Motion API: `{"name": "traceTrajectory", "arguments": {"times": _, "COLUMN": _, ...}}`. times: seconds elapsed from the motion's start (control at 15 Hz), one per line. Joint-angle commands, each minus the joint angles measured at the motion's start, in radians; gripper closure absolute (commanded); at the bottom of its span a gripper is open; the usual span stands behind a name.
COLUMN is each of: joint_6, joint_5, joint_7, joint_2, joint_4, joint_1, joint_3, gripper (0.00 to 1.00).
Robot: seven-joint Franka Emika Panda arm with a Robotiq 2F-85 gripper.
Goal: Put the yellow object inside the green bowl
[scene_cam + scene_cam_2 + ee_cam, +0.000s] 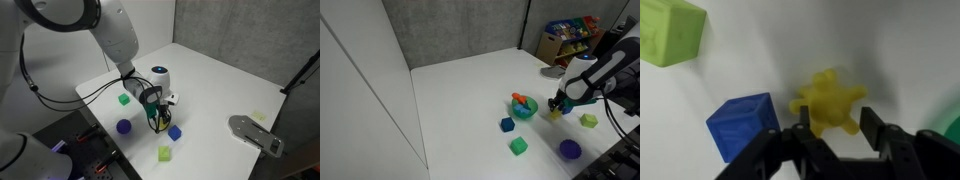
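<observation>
Yellow object is being seen lying on the white table – just beside the blue cube; it is being straddled by the gripper, its jaws being held apart on either side; the green bowl is being shown close by in an exterior view.

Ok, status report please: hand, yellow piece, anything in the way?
Hand open at the yellow star piece, not yet gripped. Green bowl close beside, orange piece inside. Blue cube next to the star, tight on that side.
</observation>
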Motion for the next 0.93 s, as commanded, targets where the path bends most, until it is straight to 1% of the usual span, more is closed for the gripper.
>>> {"name": "traceTrajectory", "arguments": {"times": 0.0, "joint_6": 0.017, "joint_5": 0.019, "joint_7": -0.031, "joint_2": -0.009, "joint_4": 0.006, "joint_1": 0.011, "joint_3": -0.015, "gripper": 0.75}}
{"name": "traceTrajectory", "arguments": {"times": 0.07, "joint_6": 0.016, "joint_5": 0.022, "joint_7": -0.036, "joint_2": -0.016, "joint_4": 0.004, "joint_1": 0.005, "joint_3": -0.008, "gripper": 0.84}}
{"name": "traceTrajectory", "arguments": {"times": 0.2, "joint_6": 0.010, "joint_5": 0.024, "joint_7": -0.040, "joint_2": -0.030, "joint_4": -0.002, "joint_1": 0.003, "joint_3": -0.003, "gripper": 0.98}}
{"name": "traceTrajectory", "arguments": {"times": 0.33, "joint_6": 0.004, "joint_5": 0.025, "joint_7": -0.045, "joint_2": -0.045, "joint_4": -0.006, "joint_1": 0.000, "joint_3": 0.003, "gripper": 0.99}}
{"name": "traceTrajectory", "arguments": {"times": 0.4, "joint_6": 0.001, "joint_5": 0.025, "joint_7": -0.046, "joint_2": -0.051, "joint_4": -0.006, "joint_1": 0.001, "joint_3": 0.004, "gripper": 0.96}}
{"name": "traceTrajectory", "arguments": {"times": 0.47, "joint_6": -0.001, "joint_5": 0.025, "joint_7": -0.045, "joint_2": -0.059, "joint_4": -0.006, "joint_1": 0.003, "joint_3": 0.003, "gripper": 0.98}}
{"name": "traceTrajectory", "arguments": {"times": 0.8, "joint_6": -0.045, "joint_5": 0.011, "joint_7": -0.012, "joint_2": -0.123, "joint_4": 0.007, "joint_1": 0.051, "joint_3": -0.035, "gripper": 0.97}}
{"name": "traceTrajectory", "arguments": {"times": 0.87, "joint_6": -0.059, "joint_5": 0.003, "joint_7": 0.000, "joint_2": -0.140, "joint_4": 0.011, "joint_1": 0.073, "joint_3": -0.049, "gripper": 0.97}}
